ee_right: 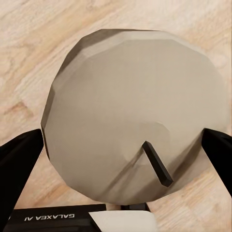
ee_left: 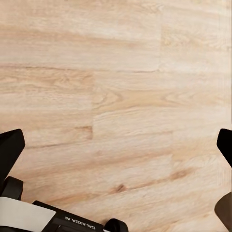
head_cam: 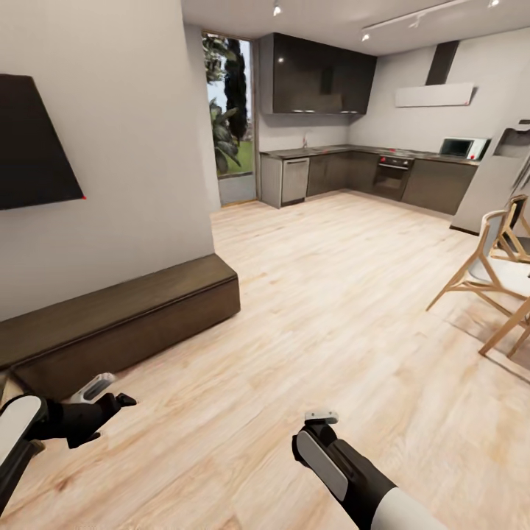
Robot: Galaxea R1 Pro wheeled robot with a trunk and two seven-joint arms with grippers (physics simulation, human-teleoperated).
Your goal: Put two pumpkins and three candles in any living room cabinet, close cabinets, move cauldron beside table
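A pale grey round candle [ee_right: 135, 96] with a short black wick sits between the fingers of my right gripper [ee_right: 116, 145], which is shut on it over the wood floor. In the head view the right gripper [head_cam: 322, 418] hangs low in front of me. My left gripper [head_cam: 118, 401] is open, and in its wrist view the left gripper [ee_left: 116, 145] has only floor planks between its spread fingers. The cabinet [head_cam: 125, 316], long, low and dark brown, stands along the wall just beyond my left gripper, with a front open at its near left end. The pumpkins, the cauldron and the table are out of view.
A black panel [head_cam: 37, 147] hangs on the wall above the cabinet. Wooden chairs [head_cam: 493, 272] stand at the right. A dark kitchen [head_cam: 368, 173] lines the far wall. Open wood floor [head_cam: 316, 294] stretches ahead.
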